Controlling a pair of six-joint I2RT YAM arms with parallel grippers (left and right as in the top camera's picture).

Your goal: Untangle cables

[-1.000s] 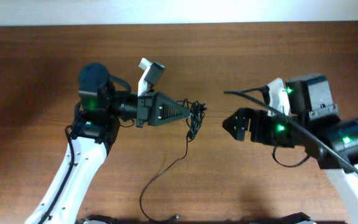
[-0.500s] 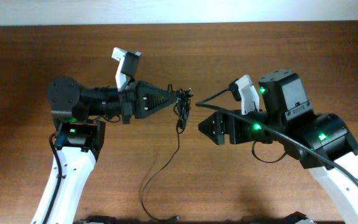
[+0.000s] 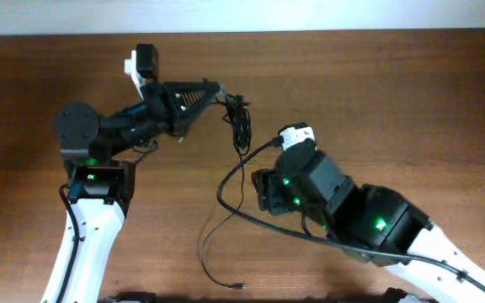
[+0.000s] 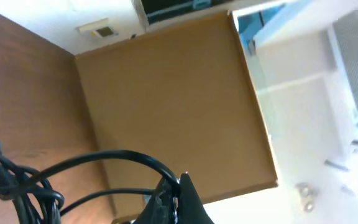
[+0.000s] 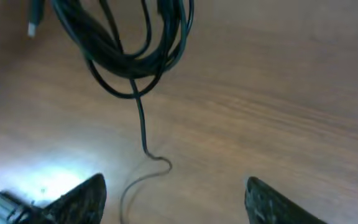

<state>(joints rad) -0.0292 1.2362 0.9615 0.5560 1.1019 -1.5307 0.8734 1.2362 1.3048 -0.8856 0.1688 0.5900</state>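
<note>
From overhead, the cables (image 3: pixel 239 124) show as a small, tight clump of thin black wire, coiled in narrow loops and knotted on itself. It hangs at the tip of the left gripper (image 3: pixel 215 89), a dark wedge-shaped pincer that is closed on the clump. One fine strand falls from the clump and curls loosely over the wooden table (image 3: pixel 394 84), ending in a tiny plug near the front edge. The table is a smooth, reddish-brown board with a faint lengthwise grain. The right gripper (image 3: pixel 259 192) sits just below and to the right of the clump, apart from it. A thicker black lead from its own arm arcs beside it.

In the left wrist view, the wires (image 4: pixel 120 155) are glossy, round and rubbery. One springy loop arches over into the closed black fingers (image 4: pixel 182 198), and a denser tangle sits at the lower left edge.

In the right wrist view, the coil (image 5: pixel 135 56) fills the top of the picture as several overlapping oval loops. A blurred pale plug lies at the upper left. A single strand drops from the coil, kinks, then curves away over the glossy wood (image 5: pixel 278 93). The right gripper (image 5: pixel 176 199) stands open, its two dark, rounded fingertips (image 5: pixel 82 199) wide apart with the single strand and bare table between them and no wire touching them.
</note>
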